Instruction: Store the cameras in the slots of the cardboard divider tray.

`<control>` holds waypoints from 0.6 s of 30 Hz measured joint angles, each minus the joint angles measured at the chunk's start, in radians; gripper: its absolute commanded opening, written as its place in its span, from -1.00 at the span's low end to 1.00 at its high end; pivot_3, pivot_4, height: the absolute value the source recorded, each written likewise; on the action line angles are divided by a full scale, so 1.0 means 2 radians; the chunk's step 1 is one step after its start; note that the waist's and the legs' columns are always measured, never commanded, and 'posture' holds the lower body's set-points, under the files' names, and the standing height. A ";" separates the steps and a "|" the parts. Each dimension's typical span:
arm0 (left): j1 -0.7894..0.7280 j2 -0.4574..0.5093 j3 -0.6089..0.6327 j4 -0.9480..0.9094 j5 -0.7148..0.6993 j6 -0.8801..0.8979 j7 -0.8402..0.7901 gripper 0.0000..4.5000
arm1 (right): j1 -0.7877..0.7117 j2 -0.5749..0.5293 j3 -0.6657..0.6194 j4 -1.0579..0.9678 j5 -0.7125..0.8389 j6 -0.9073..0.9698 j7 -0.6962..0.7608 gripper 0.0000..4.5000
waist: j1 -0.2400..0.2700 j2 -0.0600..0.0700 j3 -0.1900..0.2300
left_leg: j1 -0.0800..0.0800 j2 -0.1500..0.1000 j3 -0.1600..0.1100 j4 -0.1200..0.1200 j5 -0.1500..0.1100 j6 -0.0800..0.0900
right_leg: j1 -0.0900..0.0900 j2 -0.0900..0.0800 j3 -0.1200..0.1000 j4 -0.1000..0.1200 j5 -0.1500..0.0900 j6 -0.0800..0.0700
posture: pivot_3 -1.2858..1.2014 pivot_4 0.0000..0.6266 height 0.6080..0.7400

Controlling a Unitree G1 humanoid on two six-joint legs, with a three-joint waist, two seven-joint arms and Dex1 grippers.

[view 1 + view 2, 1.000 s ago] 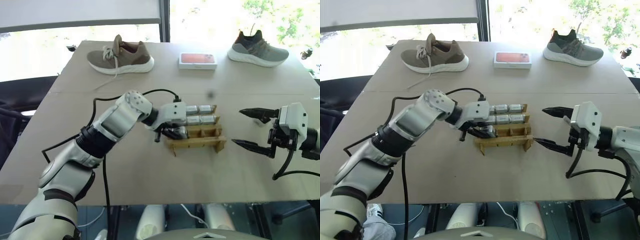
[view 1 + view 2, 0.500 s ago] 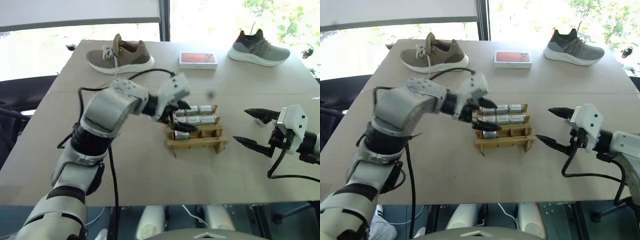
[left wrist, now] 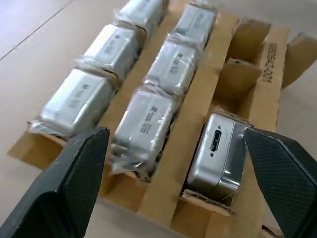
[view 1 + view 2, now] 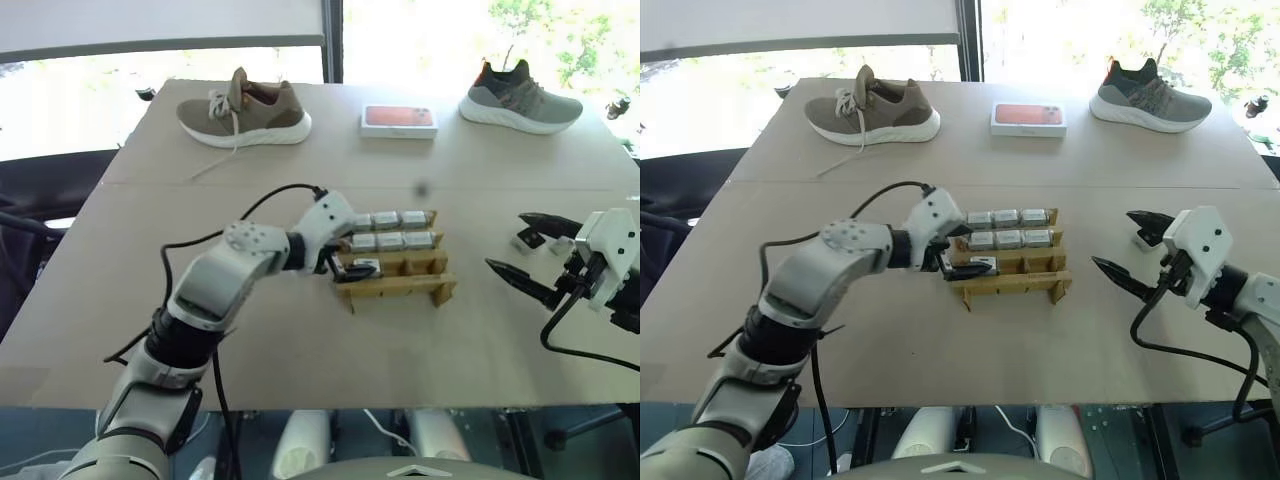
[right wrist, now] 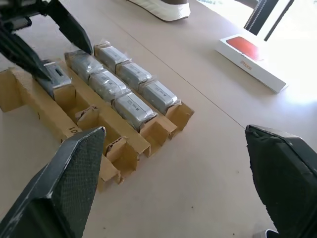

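Tan cardboard divider tray sits mid-tabletop in the left eye view, its two back rows filled with wrapped cameras; the left end effector hangs at the tray's left end with fingers spread, around one bare camera in the front row. The right end effector waits well to the right, fingers wide and empty, a small white object near it. In the left wrist view that front-row camera sits in its slot slightly proud of the cardboard. A finger catching it while withdrawing could tip it out. In the right wrist view, the remaining front slots look empty.
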 measured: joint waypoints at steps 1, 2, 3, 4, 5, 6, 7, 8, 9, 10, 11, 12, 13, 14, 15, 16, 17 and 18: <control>0.004 0.000 -0.005 0.000 0.006 -0.013 0.004 0.99 | 0.001 0.000 -0.001 -0.002 0.000 0.001 -0.001 1.00 | 0.000 0.000 0.000 | 0.000 0.000 0.000 0.000 -0.001 0.001 | 0.000 0.000 0.000 0.000 0.000 0.000 | 0.03 -0.52 1.00; 0.006 0.000 -0.008 -0.001 0.010 -0.022 0.006 0.99 | 0.004 0.000 -0.002 -0.004 0.001 0.002 -0.002 1.00 | 0.000 0.000 0.000 | 0.000 0.000 0.000 0.000 -0.001 0.001 | 0.000 0.000 0.000 0.000 0.000 0.000 | 0.03 -0.52 1.00; 0.012 0.000 -0.007 -0.002 0.012 -0.032 0.008 0.99 | 0.008 0.000 -0.004 -0.008 0.002 0.004 -0.003 1.00 | 0.000 0.000 0.000 | 0.001 0.000 0.000 0.000 -0.001 0.001 | 0.000 0.000 0.000 0.000 0.000 0.000 | 0.03 -0.52 1.00; 0.016 0.000 -0.005 -0.003 0.011 -0.035 0.010 0.99 | 0.011 0.000 -0.007 -0.009 0.002 0.007 -0.005 1.00 | 0.000 0.000 -0.001 | 0.001 0.000 0.000 0.000 -0.001 0.001 | 0.001 0.000 0.000 0.000 0.000 0.000 | 0.03 -0.52 1.00; 0.021 -0.005 0.004 -0.005 0.005 -0.028 0.012 0.99 | 0.015 0.000 -0.011 -0.011 0.004 0.010 -0.007 1.00 | 0.000 0.000 0.000 | 0.001 0.000 0.000 0.000 -0.001 0.001 | 0.001 0.000 0.000 0.000 0.000 0.000 | 0.03 -0.52 1.00; 0.027 -0.006 0.014 -0.005 -0.004 -0.022 0.013 0.99 | 0.019 0.000 -0.018 -0.012 0.005 0.011 -0.010 1.00 | -0.001 0.000 0.000 | 0.001 0.000 0.000 0.000 -0.001 0.001 | 0.001 0.000 0.000 0.001 0.000 0.000 | 0.03 -0.52 1.00; 0.029 -0.006 0.017 -0.005 -0.006 -0.021 0.012 0.99 | 0.019 0.000 -0.020 -0.012 0.005 0.012 -0.011 1.00 | -0.001 0.000 0.000 | 0.001 0.000 0.000 0.000 -0.001 0.001 | 0.001 0.000 0.000 0.001 0.000 0.000 | 0.03 -0.52 1.00; 0.029 -0.006 0.017 -0.005 -0.007 -0.021 0.012 0.99 | 0.019 0.000 -0.020 -0.012 0.005 0.012 -0.011 1.00 | -0.001 0.000 0.000 | 0.001 0.000 0.000 0.000 -0.001 0.001 | 0.001 0.000 0.000 0.001 0.000 0.000 | 0.03 -0.52 1.00; 0.036 -0.008 0.037 -0.005 -0.022 -0.014 0.012 0.99 | 0.020 0.000 -0.024 -0.014 0.002 0.014 -0.019 1.00 | -0.001 0.000 0.000 | 0.001 0.000 0.000 0.000 -0.001 0.001 | 0.001 0.000 0.000 0.001 0.000 0.000 | 0.03 -0.52 1.00; 0.045 -0.021 0.068 -0.007 -0.043 -0.011 0.012 0.99 | 0.019 0.000 -0.023 -0.013 -0.003 0.027 -0.032 1.00 | -0.002 0.000 0.000 | 0.001 0.000 0.000 0.000 -0.001 0.001 | 0.001 0.000 0.000 0.001 0.000 0.000 | 0.03 -0.52 1.00; 0.054 -0.030 0.093 -0.011 -0.060 -0.018 0.012 0.99 | 0.017 -0.001 -0.022 -0.010 -0.010 0.044 -0.047 1.00 | -0.002 0.000 0.000 | 0.001 0.000 0.000 0.000 -0.001 0.001 | 0.000 0.000 0.000 0.001 0.000 0.000 | 0.03 -0.52 1.00; 0.065 -0.029 0.111 -0.017 -0.074 -0.034 0.007 0.99 | 0.006 -0.004 -0.017 -0.001 -0.024 0.062 -0.068 1.00 | -0.002 0.000 0.000 | 0.001 0.000 0.001 0.000 0.000 0.000 | 0.000 0.000 0.000 0.001 0.000 0.000 | 0.03 -0.52 1.00; 0.073 -0.024 0.121 -0.021 -0.083 -0.041 0.000 0.99 | -0.004 -0.008 -0.014 0.013 -0.040 0.073 -0.087 1.00 | -0.003 0.000 0.000 | 0.001 0.000 0.001 0.000 0.000 0.000 | 0.000 0.000 0.000 0.001 0.000 0.000 | 0.03 -0.52 1.00; 0.079 -0.017 0.130 -0.024 -0.091 -0.042 -0.006 0.99 | -0.012 -0.013 -0.011 0.028 -0.056 0.081 -0.102 1.00 | -0.002 0.000 0.000 | 0.001 0.000 0.001 0.000 0.000 0.000 | 0.000 0.000 0.000 0.001 0.000 0.000 | 0.03 -0.52 1.00; 0.091 -0.006 0.146 -0.027 -0.104 -0.043 -0.016 0.99 | -0.026 -0.016 -0.007 0.048 -0.071 0.096 -0.119 1.00 | -0.002 0.000 0.000 | 0.001 0.000 0.001 0.000 0.000 0.000 | 0.000 0.000 0.000 0.001 0.000 0.000 | 0.03 -0.52 1.00; 0.101 0.002 0.160 -0.028 -0.118 -0.043 -0.025 0.99 | -0.039 -0.017 -0.002 0.065 -0.079 0.111 -0.130 1.00 | -0.002 0.000 0.000 | 0.001 0.000 0.001 0.000 0.000 0.000 | 0.000 0.000 0.000 0.001 0.000 0.000 | 0.03 -0.52 1.00; 0.112 0.007 0.179 -0.030 -0.134 -0.044 -0.037 0.99 | -0.054 -0.016 0.004 0.083 -0.083 0.127 -0.139 1.00 | -0.002 0.000 0.000 | 0.001 0.000 0.001 0.000 0.000 0.000 | 0.000 0.000 0.000 0.001 0.000 0.000 | 0.03 -0.52 1.00; 0.124 0.012 0.196 -0.035 -0.151 -0.048 -0.047 0.99 | -0.073 -0.011 0.013 0.104 -0.086 0.146 -0.149 1.00 | -0.003 0.000 0.000 | 0.001 0.000 0.001 0.000 0.000 0.000 | 0.000 0.000 0.000 0.001 0.000 0.000 | 0.03 -0.52 1.00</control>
